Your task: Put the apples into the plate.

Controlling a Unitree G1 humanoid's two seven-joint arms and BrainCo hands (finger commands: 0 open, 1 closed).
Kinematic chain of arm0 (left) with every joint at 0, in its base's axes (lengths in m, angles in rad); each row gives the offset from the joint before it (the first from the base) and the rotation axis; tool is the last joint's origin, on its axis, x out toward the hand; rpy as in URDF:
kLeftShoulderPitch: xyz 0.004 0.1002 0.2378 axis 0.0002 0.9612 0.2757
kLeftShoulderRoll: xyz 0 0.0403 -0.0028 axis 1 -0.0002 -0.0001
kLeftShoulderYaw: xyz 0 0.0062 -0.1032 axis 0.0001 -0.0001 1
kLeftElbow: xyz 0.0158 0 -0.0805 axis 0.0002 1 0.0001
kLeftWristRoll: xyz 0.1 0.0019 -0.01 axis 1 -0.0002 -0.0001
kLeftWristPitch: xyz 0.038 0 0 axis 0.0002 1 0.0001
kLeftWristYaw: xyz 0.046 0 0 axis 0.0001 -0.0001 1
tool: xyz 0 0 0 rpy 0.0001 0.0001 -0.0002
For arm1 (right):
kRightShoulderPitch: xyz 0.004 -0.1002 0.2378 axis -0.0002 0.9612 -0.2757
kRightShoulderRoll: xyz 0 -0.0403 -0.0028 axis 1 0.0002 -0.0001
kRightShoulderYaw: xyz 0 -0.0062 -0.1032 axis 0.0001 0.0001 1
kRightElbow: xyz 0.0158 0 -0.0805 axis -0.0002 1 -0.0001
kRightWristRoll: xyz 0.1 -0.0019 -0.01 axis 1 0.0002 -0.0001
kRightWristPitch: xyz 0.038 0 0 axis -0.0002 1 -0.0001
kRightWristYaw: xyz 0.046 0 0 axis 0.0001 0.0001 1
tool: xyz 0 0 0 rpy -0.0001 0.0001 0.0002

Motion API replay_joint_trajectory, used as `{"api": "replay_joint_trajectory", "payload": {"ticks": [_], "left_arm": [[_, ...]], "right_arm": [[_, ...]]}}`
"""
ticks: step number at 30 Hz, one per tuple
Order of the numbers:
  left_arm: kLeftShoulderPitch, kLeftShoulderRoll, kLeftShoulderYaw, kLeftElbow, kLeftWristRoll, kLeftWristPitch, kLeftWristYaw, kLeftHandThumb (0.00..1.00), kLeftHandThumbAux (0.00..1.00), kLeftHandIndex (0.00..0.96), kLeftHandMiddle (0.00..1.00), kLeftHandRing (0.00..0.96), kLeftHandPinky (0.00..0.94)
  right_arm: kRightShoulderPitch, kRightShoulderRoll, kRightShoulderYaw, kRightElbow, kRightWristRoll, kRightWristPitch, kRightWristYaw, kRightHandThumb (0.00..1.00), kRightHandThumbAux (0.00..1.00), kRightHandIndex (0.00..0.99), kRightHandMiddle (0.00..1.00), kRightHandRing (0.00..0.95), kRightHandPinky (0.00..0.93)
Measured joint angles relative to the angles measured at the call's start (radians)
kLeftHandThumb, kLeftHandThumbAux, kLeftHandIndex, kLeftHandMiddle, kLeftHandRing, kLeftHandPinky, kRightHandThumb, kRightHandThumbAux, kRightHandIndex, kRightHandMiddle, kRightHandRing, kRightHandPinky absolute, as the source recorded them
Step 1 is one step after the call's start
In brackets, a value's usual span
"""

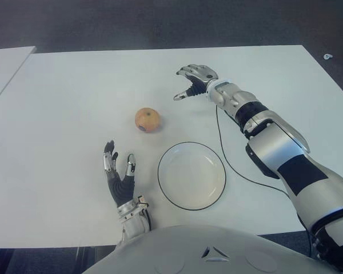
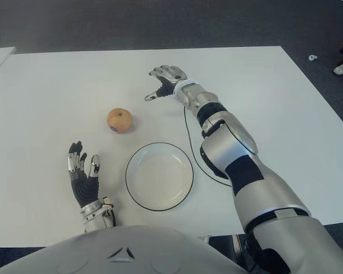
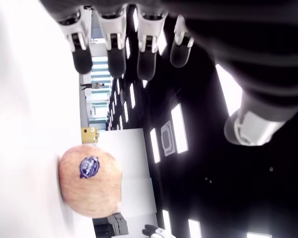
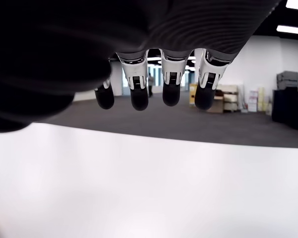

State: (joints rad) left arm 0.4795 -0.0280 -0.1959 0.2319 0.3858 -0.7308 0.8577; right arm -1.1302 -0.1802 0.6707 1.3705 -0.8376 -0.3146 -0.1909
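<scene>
One orange-yellow apple (image 1: 147,120) with a blue sticker (image 3: 89,167) sits on the white table (image 1: 63,103), up and left of the round white plate (image 1: 191,175) with a dark rim. Nothing lies on the plate. My left hand (image 1: 118,169) shows near the front edge, left of the plate and nearer than the apple, fingers spread and holding nothing. My right hand (image 1: 192,80) is stretched out far over the table, beyond and right of the apple, fingers relaxed and holding nothing.
A thin black cable (image 1: 228,160) runs along the table to the right of the plate, under my right forearm. A second white table (image 1: 3,65) stands at the far left. Dark floor (image 1: 160,23) lies beyond the far edge.
</scene>
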Motion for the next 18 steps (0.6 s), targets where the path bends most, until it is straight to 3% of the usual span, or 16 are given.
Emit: {"api": "replay_joint_trajectory", "payload": {"ticks": [13,18], "left_arm": [[-0.051,0.096,-0.092,-0.059,0.097,0.206,0.095,0.326,0.352,0.114,0.132,0.114,0.156],[-0.194,0.225,-0.046,-0.038,0.192,0.329,0.095,0.320,0.338,0.118,0.133,0.113,0.149]], "right_arm": [[0.080,-0.032,-0.002,0.004,0.001,0.012,-0.001,0.166,0.290,0.000,0.000,0.000,0.000],[0.099,-0.047,-0.010,0.004,0.004,0.014,-0.004,0.166,0.303,0.000,0.000,0.000,0.000]]}}
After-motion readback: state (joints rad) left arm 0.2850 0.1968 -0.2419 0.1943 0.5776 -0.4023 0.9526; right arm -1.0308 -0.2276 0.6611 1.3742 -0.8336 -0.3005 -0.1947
